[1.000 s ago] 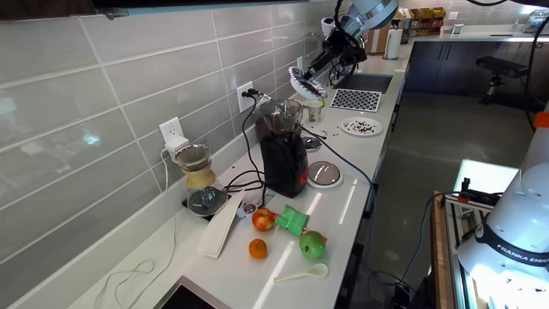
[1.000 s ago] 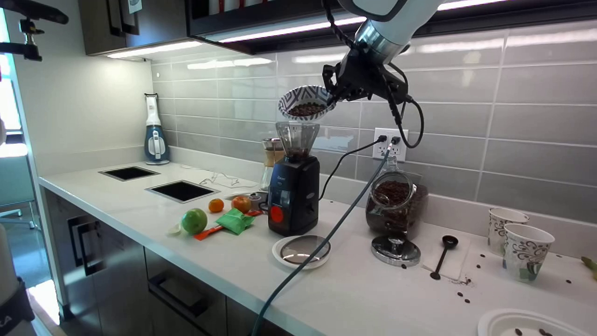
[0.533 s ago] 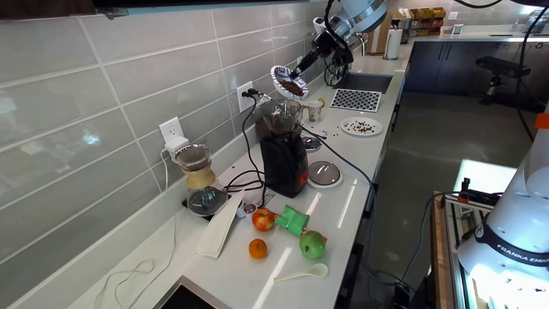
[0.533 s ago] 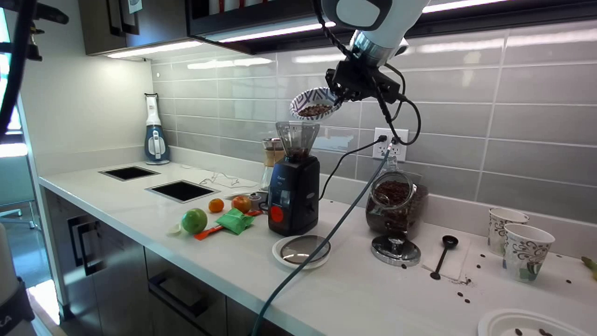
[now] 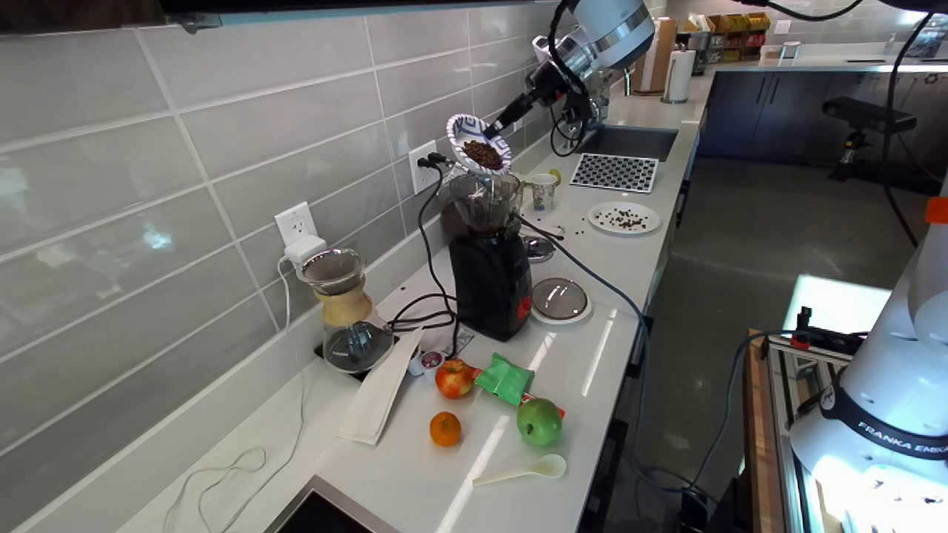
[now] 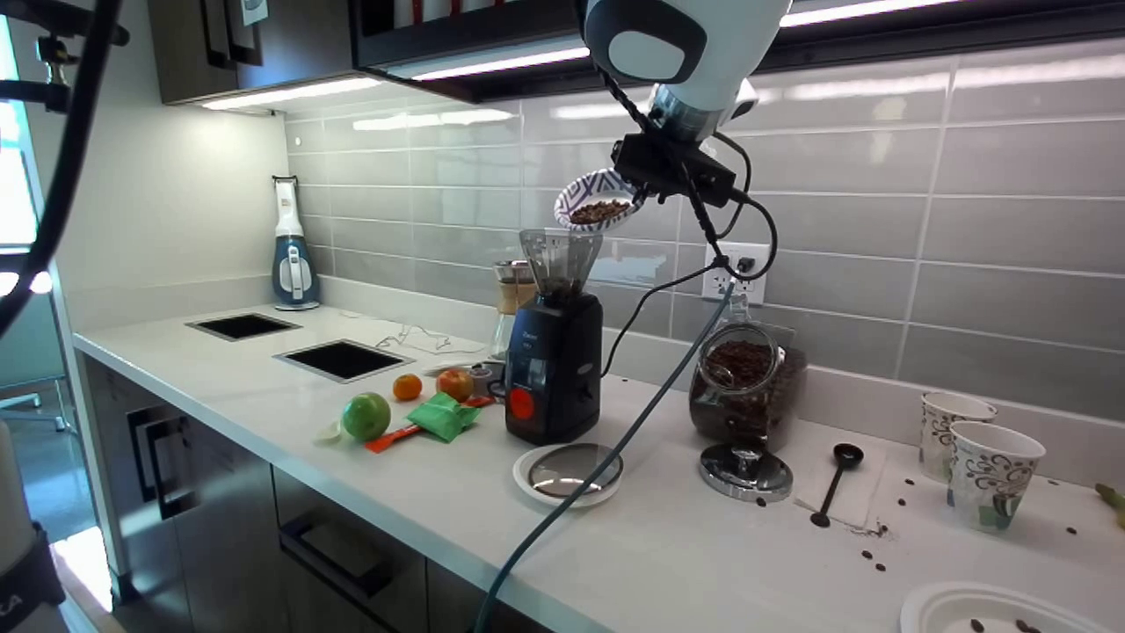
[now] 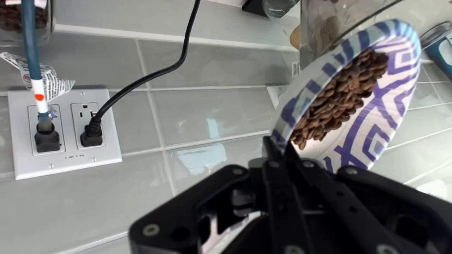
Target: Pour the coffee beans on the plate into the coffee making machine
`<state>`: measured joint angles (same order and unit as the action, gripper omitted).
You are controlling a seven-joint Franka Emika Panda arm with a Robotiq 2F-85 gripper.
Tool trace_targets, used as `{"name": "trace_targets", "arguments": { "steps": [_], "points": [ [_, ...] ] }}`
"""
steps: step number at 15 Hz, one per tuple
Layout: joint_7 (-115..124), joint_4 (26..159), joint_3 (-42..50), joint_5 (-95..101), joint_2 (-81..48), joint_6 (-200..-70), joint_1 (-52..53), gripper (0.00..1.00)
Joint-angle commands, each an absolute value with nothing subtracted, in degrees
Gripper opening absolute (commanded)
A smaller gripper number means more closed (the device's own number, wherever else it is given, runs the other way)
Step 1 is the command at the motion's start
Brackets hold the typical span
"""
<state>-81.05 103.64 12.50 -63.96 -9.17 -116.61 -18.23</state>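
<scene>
The black coffee machine (image 5: 489, 289) with a red button and clear hopper stands upright on the counter; it also shows in an exterior view (image 6: 554, 369). My gripper (image 7: 280, 144) is shut on the rim of the purple-patterned, bowl-like white plate (image 7: 385, 102). The plate is tilted, with a heap of brown coffee beans (image 7: 339, 98) gathered toward its lower side. In both exterior views the plate (image 5: 466, 132) (image 6: 587, 187) hangs just above the hopper (image 6: 560, 259). The beans (image 5: 483, 155) are still inside it. Dark contents show at the hopper's bottom.
A plain white plate (image 5: 653, 222) with scattered beans lies on the counter. A tipped glass bean jar (image 6: 747, 387), paper cups (image 6: 993, 470), a lid on a dish (image 5: 561, 298), fruit and a glass carafe (image 5: 355, 348) stand around. A blue cable (image 6: 606, 457) crosses the counter.
The arm has carried the plate toward the hopper: leftward in an exterior view, slightly right in another. The plate has turned so that more of the beans show. The grip is unchanged.
</scene>
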Motion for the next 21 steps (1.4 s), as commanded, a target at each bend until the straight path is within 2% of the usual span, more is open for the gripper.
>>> {"name": "trace_targets", "arguments": {
  "steps": [1, 21],
  "points": [
    [-83.4, 105.9, 12.1, -68.5, -8.3, -119.3, -17.4, 0.01],
    [-105.2, 110.2, 12.6, -80.6, -7.9, -113.7, -17.2, 0.01]
  ]
}}
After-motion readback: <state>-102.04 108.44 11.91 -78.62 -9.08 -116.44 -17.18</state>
